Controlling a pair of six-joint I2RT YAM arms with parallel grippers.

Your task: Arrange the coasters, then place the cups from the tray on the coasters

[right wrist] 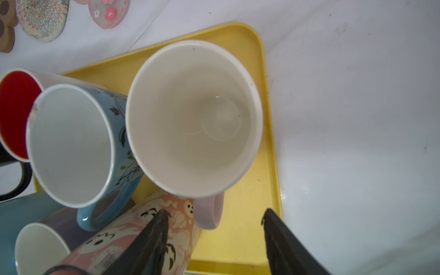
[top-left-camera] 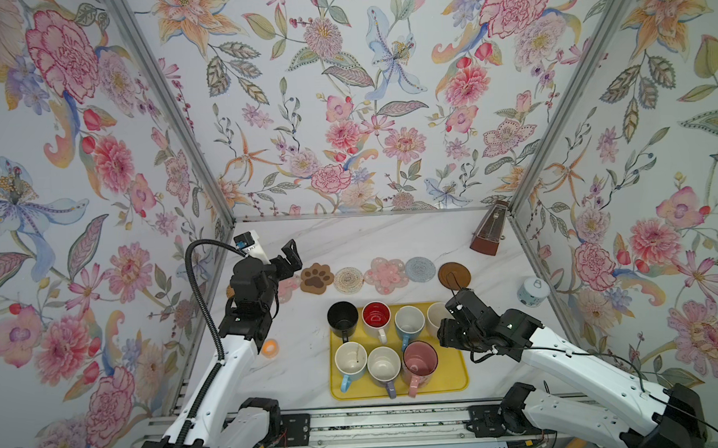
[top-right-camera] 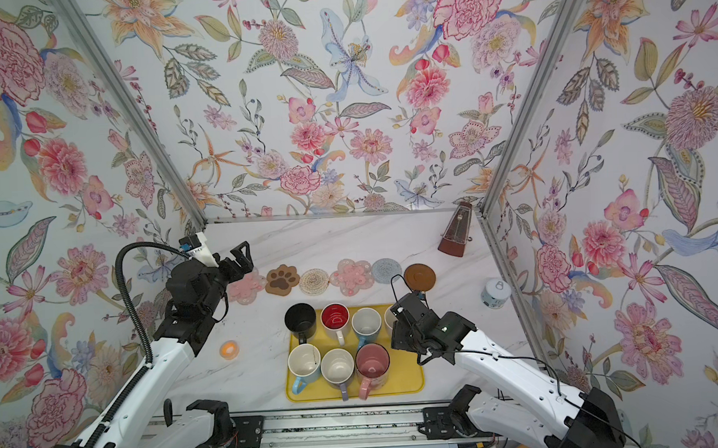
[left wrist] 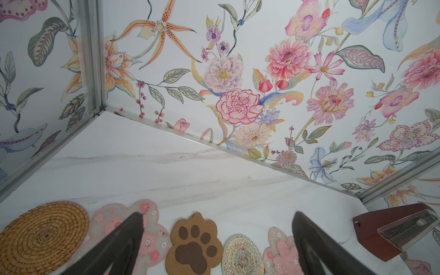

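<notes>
- Coasters [top-right-camera: 353, 276] lie in one row across the middle of the tabletop [top-left-camera: 391, 240], between the tray [top-left-camera: 453, 375] and the rear edge, each touching or just beside its neighbour.
- From the left edge the row runs: tan woven round [left wrist: 42, 235] — seen only in the left wrist view — then pink flower [left wrist: 107, 221], brown paw [top-left-camera: 317, 278], cream round [top-left-camera: 348, 280], second pink flower [top-left-camera: 386, 275], grey-blue round [top-left-camera: 420, 269] and dark brown disc [top-left-camera: 461, 270].
- The tray sits near the front edge, about midway along it.
- Cups [top-right-camera: 338, 365]: all seven stand upright on the tray, packed close, four in its rear row and three in its front row.
- Rear row from the left: black cup [top-left-camera: 342, 315], red-lined cup [top-left-camera: 376, 315], blue cup [top-left-camera: 410, 322], and white cup [right wrist: 192, 119] in the tray's rear right corner.
- Front row from the left: blue-handled cup [top-left-camera: 350, 358], purple-handled cup [top-left-camera: 383, 365], taller pink cup [top-left-camera: 420, 357].
- The left gripper [left wrist: 217, 214] hovers above the left end of the coaster row, jaws wide open, holding nothing.
- The right gripper [right wrist: 214, 212] is at the white cup. Its jaws stand apart, and the cup's pale pink handle shows between the two fingers with a gap on each side.
- A metronome [top-left-camera: 486, 232] stands in the rear right corner, a white lidded jar [top-left-camera: 533, 291] by the right edge, and an orange ring [top-left-camera: 270, 348] left of the tray.
</notes>
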